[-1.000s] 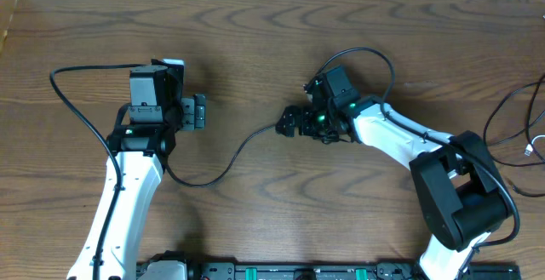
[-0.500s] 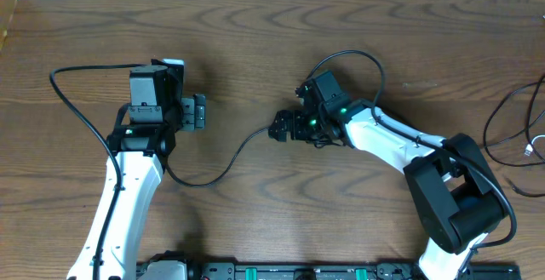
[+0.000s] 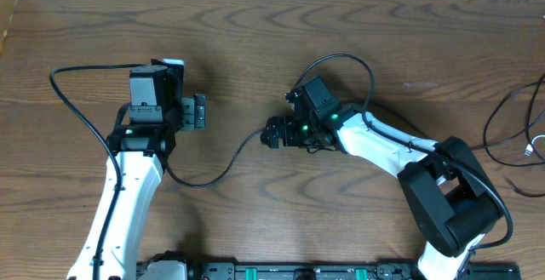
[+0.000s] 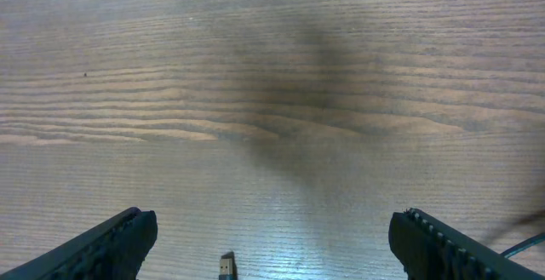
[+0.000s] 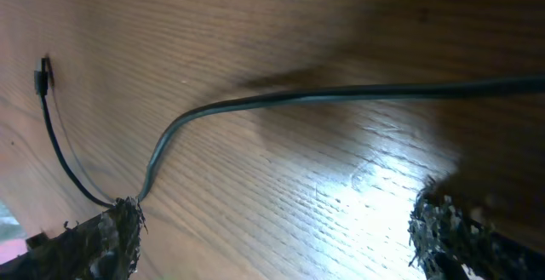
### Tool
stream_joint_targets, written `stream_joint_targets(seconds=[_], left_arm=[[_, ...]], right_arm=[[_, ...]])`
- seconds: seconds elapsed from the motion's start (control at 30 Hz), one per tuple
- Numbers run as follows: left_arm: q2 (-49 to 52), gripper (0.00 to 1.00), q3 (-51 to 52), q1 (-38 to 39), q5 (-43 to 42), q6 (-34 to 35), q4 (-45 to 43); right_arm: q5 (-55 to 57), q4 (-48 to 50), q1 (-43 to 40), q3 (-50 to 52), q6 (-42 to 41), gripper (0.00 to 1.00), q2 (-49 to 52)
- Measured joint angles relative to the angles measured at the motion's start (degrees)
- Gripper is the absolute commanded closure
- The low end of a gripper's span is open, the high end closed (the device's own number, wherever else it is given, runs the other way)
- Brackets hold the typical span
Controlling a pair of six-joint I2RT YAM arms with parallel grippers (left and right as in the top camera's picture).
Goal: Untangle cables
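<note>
Worktop (image 3: pixel 255 25): brown wood, bold wavy grain, matte with soft glare patches; pale strip along far edge.
Left arm (image 3: pixel 128 186), right arm (image 3: pixel 383 144): white shells, black joints.
Left pincer (image 3: pixel 197 111) (image 4: pixel 272 222): ribbed black fingers spread wide, holding nothing.
Right pincer (image 3: pixel 271 133) (image 5: pixel 274 216): rough-edged fingers wide apart, not clamped.
Black cord (image 3: pixel 223 174) (image 5: pixel 341 93): thin, smooth, round; curves across worktop between 2 pincers, meets 1 right fingertip.
Loose cords (image 3: pixel 511 114): looped at right edge.
Plug (image 4: pixel 226 265): small, metal-tipped, between left fingers.

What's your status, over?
Left gripper open. Right gripper open, black cord against one finger. More cords far right, untouched.
</note>
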State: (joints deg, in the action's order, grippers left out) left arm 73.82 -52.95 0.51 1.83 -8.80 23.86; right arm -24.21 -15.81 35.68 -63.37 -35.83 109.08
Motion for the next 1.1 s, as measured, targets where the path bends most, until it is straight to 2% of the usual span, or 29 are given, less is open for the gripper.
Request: stream_joint_targets(seconds=[1.1], left_arm=[[0.00, 0.08, 0.00, 0.00, 0.00, 0.00, 0.00]], right_arm=[[3.43, 2.25, 3.87, 0.00, -5.84, 0.01, 0.22]])
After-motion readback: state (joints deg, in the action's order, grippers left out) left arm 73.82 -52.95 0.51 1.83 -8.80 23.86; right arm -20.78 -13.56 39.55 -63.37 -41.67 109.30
